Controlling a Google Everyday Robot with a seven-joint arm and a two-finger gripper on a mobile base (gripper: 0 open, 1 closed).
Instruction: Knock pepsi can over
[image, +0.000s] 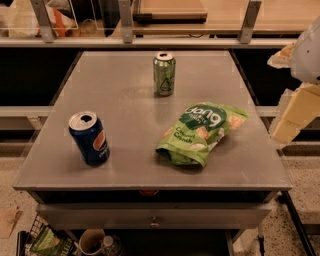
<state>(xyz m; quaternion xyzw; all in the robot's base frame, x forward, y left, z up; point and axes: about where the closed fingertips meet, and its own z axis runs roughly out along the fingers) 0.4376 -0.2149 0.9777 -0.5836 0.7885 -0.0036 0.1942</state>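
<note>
While the pepsi can (89, 138) is seen upright at the lower left of the counter (125, 95), the tool (294, 116) is held at the frame's right edge, beyond the counter, tilted down-left. It is open.

pepsi can (89, 138) dark blue w/ red-white logo; bag (202, 132) green (white lettering); gripper (292, 117) cream, right edge.

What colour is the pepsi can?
The pepsi can is dark blue with a red-white-blue logo, camera view; gripper hangs beyond the table's right edge.
</note>
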